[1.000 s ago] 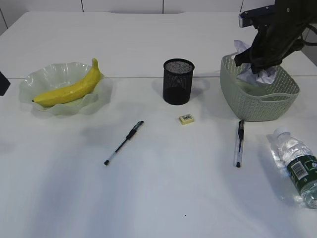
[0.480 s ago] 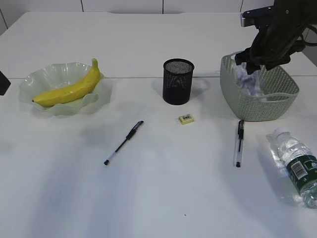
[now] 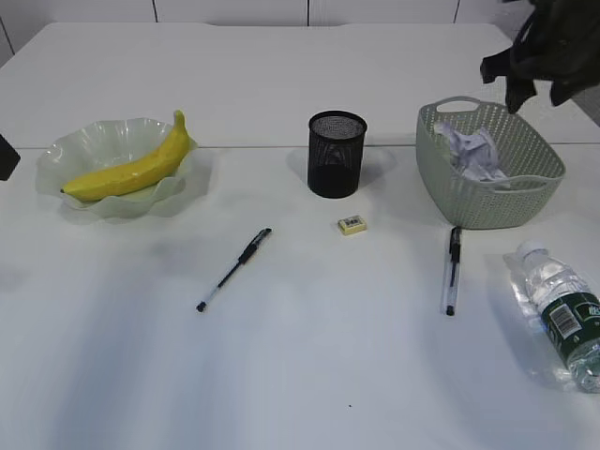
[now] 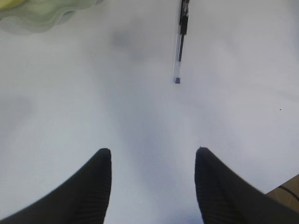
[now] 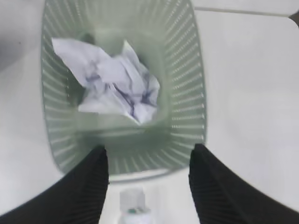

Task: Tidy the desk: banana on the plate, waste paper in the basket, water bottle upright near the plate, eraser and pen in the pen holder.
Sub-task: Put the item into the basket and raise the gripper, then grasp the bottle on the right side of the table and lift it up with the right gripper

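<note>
The banana (image 3: 136, 169) lies on the green plate (image 3: 56, 155) at the left. Crumpled waste paper (image 3: 476, 152) (image 5: 114, 81) rests inside the green basket (image 3: 487, 202) (image 5: 187, 70). My right gripper (image 3: 531, 84) (image 5: 148, 151) hangs open and empty above the basket's far right rim. The water bottle (image 3: 567, 314) (image 5: 132, 207) lies on its side at the right. Two pens lie on the table, one (image 3: 234, 269) (image 4: 180, 42) left of centre, the other (image 3: 452, 269) in front of the basket. A small yellow eraser (image 3: 352, 224) sits before the black mesh pen holder (image 3: 337, 155). My left gripper (image 4: 153, 151) is open over bare table.
A seam (image 3: 253, 146) crosses the white table behind the plate and holder. The left arm's dark edge (image 3: 6, 157) shows at the far left of the exterior view.
My right gripper opened and let the waste paper drop into the basket, then rose up and to the right. The left gripper has not moved.
</note>
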Controlling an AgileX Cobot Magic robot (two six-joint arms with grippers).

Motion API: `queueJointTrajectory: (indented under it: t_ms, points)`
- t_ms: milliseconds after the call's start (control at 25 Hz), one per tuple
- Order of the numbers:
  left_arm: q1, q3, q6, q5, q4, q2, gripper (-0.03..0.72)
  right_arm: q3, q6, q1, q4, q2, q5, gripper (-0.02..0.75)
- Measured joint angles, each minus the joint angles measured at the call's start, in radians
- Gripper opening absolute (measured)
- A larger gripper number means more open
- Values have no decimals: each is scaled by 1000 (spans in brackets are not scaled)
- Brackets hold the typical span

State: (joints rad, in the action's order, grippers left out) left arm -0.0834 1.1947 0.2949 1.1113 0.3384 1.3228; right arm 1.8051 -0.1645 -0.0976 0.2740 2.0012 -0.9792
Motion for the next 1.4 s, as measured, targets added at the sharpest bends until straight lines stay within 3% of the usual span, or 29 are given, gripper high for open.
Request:
queueJointTrajectory:
  t_ms: [240, 560, 760, 1080, 1400]
  points:
    - [0, 0, 0, 0, 0, 0, 415, -61, 79, 0, -78, -201, -147, 417]
    - [0, 0, 0, 0, 0, 0, 415, -277, 113, 0, -92, -355, -249, 417]
    - [0, 0, 0, 0, 0, 0, 415, -382, 130, 7, -105, -327, -235, 417]
    - [0, 0, 0, 0, 0, 0, 415, -391, 153, 122, -214, -161, -168, 417]
    - [0, 0, 0, 0, 0, 0, 415, -391, 220, 139, -306, -90, -166, 419]
